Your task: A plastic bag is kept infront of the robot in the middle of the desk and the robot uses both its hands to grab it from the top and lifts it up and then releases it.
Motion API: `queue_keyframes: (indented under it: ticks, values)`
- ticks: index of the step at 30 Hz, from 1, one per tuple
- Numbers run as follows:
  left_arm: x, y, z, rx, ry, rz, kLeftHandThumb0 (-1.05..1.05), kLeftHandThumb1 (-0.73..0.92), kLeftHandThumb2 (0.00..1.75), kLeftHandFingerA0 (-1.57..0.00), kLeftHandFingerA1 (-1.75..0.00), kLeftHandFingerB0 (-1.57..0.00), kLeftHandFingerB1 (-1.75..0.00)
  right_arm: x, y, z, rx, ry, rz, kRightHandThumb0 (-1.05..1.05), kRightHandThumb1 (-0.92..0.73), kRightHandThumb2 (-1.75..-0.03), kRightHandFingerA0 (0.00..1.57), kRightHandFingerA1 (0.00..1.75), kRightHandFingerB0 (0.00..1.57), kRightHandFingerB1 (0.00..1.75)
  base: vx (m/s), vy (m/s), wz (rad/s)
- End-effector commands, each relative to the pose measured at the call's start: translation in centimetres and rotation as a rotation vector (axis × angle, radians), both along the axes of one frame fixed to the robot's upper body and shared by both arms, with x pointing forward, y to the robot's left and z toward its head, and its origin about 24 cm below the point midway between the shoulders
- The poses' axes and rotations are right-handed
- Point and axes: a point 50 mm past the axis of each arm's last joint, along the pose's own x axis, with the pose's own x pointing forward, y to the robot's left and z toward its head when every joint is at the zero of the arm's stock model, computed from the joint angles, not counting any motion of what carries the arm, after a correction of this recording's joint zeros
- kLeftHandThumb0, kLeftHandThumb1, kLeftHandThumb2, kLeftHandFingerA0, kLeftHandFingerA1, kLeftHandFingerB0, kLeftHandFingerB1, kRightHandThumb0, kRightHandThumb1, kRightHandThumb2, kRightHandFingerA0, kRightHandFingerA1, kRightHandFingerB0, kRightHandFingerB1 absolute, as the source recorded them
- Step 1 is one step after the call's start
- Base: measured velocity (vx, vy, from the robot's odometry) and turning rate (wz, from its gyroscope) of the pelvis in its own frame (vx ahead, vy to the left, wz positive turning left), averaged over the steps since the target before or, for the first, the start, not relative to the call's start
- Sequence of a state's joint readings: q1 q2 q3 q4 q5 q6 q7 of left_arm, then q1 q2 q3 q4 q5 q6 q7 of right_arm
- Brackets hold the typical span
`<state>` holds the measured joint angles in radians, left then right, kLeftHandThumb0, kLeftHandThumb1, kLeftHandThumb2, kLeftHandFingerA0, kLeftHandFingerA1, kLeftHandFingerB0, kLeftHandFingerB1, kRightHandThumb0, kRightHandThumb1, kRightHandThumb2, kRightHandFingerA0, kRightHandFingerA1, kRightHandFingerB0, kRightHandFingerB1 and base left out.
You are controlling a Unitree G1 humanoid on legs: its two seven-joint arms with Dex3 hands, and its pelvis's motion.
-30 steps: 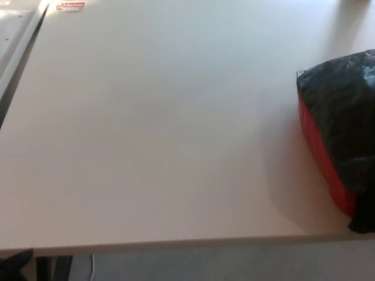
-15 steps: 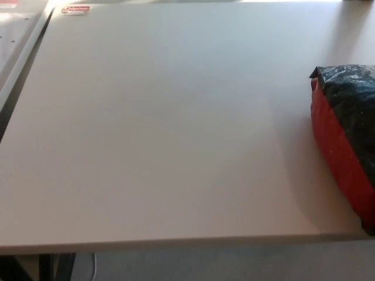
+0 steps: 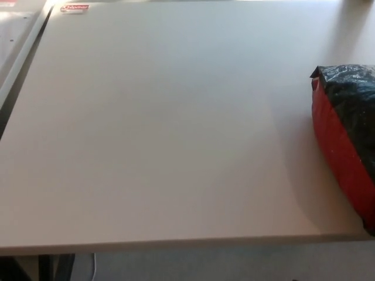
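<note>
Head view: a red-and-black plastic bag [image 3: 345, 137] lies on a pale desk [image 3: 164, 129] at about 3 o'clock, hard against the picture's right edge, which cuts off part of it. Its red side faces the middle of the desk; crinkled black film covers its top. The bag rests flat on the desktop, near the front edge at its lower end. A small red-lettered sticker [image 3: 75, 7] sits at 11 o'clock near the desk's far corner. A second pale surface [image 3: 14, 35] lies beyond a dark gap at 10 o'clock. Neither robot hand appears, so the state of their fingers cannot be told.
</note>
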<state>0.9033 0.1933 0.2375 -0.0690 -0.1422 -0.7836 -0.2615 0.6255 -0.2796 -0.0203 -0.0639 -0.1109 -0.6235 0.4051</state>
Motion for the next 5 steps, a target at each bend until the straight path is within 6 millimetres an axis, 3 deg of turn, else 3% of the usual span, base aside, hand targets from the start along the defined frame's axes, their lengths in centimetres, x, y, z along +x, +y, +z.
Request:
queue_keyframes:
  ticks: [1, 5]
  values:
    - [1.39, 0.19, -0.16, 0.025, 0.002, -0.029, -0.57, 0.92, 0.68, -0.17, -0.35, -0.18, -0.27, 0.83, -1.49, 0.01, 0.020, 0.022, -0.072, -0.92, -0.76, -1.14, 0.08, 0.30, 0.07, 0.14, 0.00, 0.000, 0.00]
    - [1.61, 0.41, -0.27, 0.044, -0.018, -0.039, -0.57, 0.92, 0.68, -0.18, -0.36, -0.19, -0.28, 0.88, -1.72, -0.15, 0.033, 0.040, -0.073, -0.95, -0.79, -1.14, 0.08, 0.29, 0.06, 0.09, 0.00, 0.000, 0.00]
